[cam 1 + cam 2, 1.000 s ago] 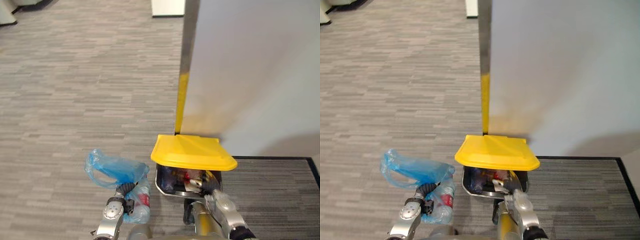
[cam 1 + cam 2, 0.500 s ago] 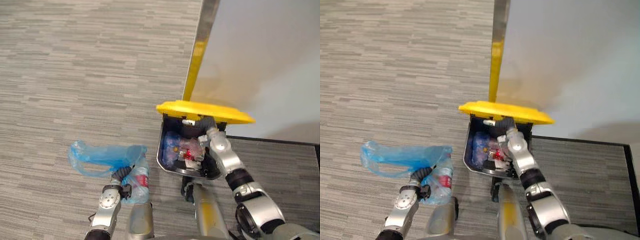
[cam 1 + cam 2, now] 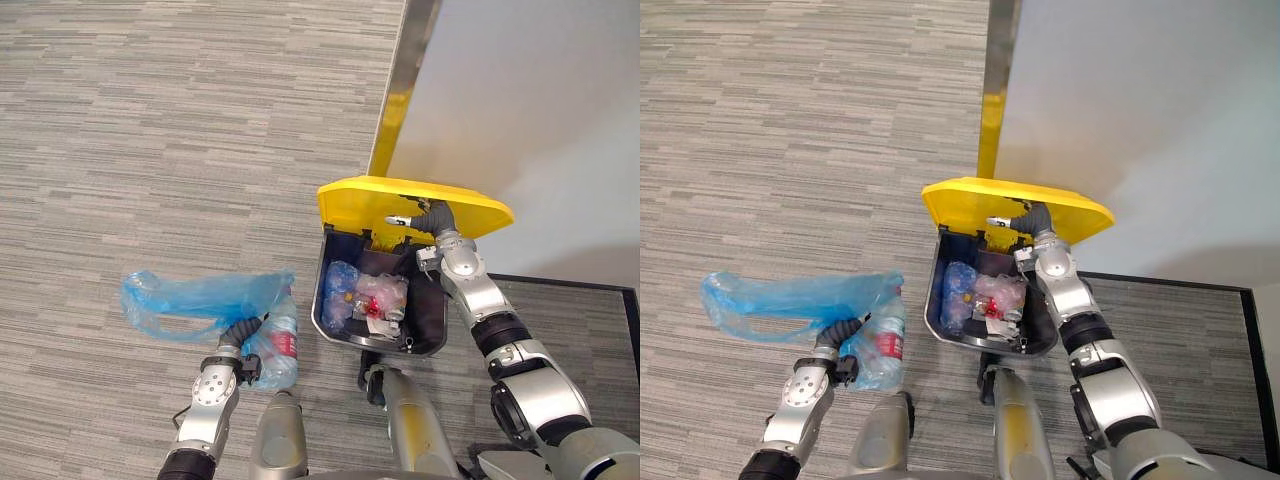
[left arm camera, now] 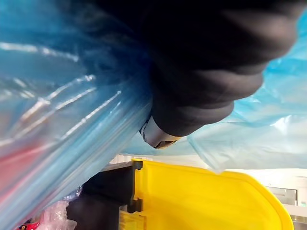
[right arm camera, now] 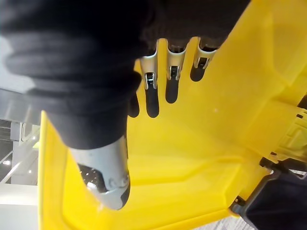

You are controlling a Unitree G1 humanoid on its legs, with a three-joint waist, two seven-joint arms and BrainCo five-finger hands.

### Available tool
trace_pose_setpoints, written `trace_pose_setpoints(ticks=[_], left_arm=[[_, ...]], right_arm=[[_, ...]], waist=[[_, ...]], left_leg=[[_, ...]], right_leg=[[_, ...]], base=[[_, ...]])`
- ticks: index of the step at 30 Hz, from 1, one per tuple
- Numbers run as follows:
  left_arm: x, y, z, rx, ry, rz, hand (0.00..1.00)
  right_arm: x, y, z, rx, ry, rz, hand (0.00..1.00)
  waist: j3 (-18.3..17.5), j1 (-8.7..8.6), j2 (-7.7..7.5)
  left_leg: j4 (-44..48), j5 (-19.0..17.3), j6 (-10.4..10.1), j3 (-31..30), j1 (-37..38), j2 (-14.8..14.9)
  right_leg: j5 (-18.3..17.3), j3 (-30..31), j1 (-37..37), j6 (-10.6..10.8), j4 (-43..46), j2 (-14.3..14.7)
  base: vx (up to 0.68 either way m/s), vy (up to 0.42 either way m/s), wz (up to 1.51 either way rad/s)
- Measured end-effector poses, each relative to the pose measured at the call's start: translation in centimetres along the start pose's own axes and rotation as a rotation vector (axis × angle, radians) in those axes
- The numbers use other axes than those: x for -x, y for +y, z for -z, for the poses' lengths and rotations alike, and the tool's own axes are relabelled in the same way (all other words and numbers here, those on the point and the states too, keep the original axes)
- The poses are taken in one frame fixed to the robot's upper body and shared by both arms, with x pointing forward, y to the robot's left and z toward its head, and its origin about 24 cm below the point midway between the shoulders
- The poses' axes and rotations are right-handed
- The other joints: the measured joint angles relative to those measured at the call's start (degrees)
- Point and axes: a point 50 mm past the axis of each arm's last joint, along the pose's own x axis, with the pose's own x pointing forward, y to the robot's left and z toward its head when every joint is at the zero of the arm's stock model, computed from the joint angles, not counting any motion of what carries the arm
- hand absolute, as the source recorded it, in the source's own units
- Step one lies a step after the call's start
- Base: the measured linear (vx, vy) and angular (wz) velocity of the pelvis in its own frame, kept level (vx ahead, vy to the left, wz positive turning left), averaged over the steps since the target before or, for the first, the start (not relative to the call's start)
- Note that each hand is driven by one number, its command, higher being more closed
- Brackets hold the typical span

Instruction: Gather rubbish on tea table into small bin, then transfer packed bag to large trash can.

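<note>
Step in hand: the final transfer, moving the packed bag into the large trash can (image 3: 428, 318).

- Trash can: dark body, yellow lid (image 3: 360, 205) tipped up and back at its far side, mouth open. Rubbish already lies inside: clear plastic and something red.
- Right robot hand (image 3: 428, 216): above the can's far rim, fingers straight and flat against the lid's underside, thumb apart. It grips nothing and props the lid open.
- Left robot hand (image 3: 240, 345): just left of the can, fingers curled tight around the gathered plastic of the blue bag (image 3: 200, 298).
- Bag: outside the can, to its left. Loose plastic trails away from the can over the carpet floor (image 3: 150, 150). 1 bottle (image 3: 283, 345) with a red label shows through it, close beside the can's left wall.

Next move, as I judge it: lift the bag above the left rim, carry it over the mouth and let go. The lid must stay propped throughout. The trailing plastic may catch on the rim.
</note>
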Motion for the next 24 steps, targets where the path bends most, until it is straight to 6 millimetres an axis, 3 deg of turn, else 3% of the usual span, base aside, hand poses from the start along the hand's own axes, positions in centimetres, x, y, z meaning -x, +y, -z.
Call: trace_pose_setpoints(ticks=[8, 15, 18, 21, 24], left_arm=[[-1.0, -2.6, -2.4, 0.004, -0.096, 0.124, 1.00], [-3.2, -7.6, -6.7, -0.024, -0.262, 0.321, 1.00], [-4.2, -9.4, -8.5, -0.055, -0.319, 0.373, 1.00], [-6.1, -10.3, -10.1, -0.113, -0.348, 0.380, 1.00], [-7.6, -10.9, -11.8, -0.172, -0.384, 0.372, 1.00]], right_arm=[[-0.4, -0.2, -0.2, 0.016, 0.003, -0.003, 0.00], [-1.5, 0.6, -1.7, 0.108, -0.007, -0.058, 0.00], [-2.2, 1.2, -3.4, 0.145, -0.050, -0.086, 0.00], [-3.2, 1.6, -6.7, 0.203, -0.139, -0.112, 0.00], [-3.9, 0.6, -9.6, 0.267, -0.219, -0.091, 0.00]], waist=[[0.05, -0.05, -0.09], [1.03, -0.49, -0.79], [2.69, -1.79, -1.06], [6.31, -3.46, -1.15], [8.19, -3.87, -1.18]], left_leg=[[-0.08, 0.06, -0.01, 0.33, 0.19, -0.13], [-0.97, 0.52, 0.08, 1.92, 1.21, -0.71], [-0.49, 0.52, 0.06, 2.09, 1.09, -0.73], [1.23, 0.37, 0.18, 2.22, 0.25, -0.72], [3.80, -0.14, 0.37, 2.34, -3.26, -0.72]], right_leg=[[0.52, 0.29, 0.03, -0.64, -0.02, -0.06], [1.47, 1.90, 0.04, -0.25, -0.73, -0.39], [1.73, 2.08, 0.04, -0.07, -0.88, -0.38], [2.52, 2.22, 0.01, -0.52, -1.12, -0.31], [3.48, 2.46, -2.36, -0.09, -1.50, -0.18]], base=[[0.00, 0.001, -0.02], [-0.03, 0.006, -0.10], [-0.03, -0.010, -0.04], [-0.04, -0.001, -0.05], [-0.08, 0.005, -0.07]])
